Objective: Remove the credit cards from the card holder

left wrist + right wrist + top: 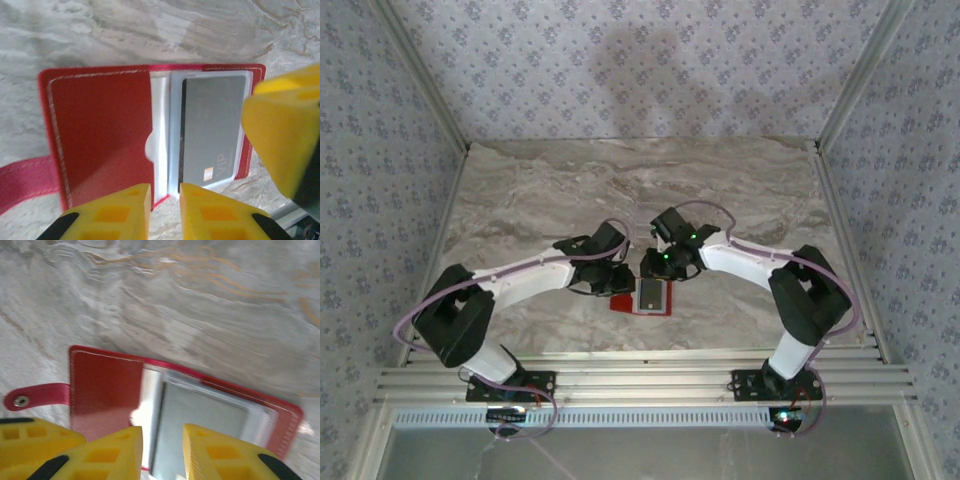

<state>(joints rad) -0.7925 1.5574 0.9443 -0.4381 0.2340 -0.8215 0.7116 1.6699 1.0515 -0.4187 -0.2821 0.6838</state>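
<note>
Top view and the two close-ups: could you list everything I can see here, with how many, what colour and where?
card holder: one, red, lying open on the table between the two grippers
credit card: one seen, silver-grey, in the holder's clear sleeve
strap: one, red with a metal snap, sticking out from the holder's side
table: one, grey-beige marble pattern, under everything
walls: three, pale blue-grey flowered pattern, around the table
rail: one, silver metal, at the near edge, carrying the arm bases
left arm and right arm: two, white with black joints, reaching in from the near edge
left gripper: one, yellow fingers, at the holder's edge
right gripper: one, yellow fingers, at the holder's edge by the card
</note>
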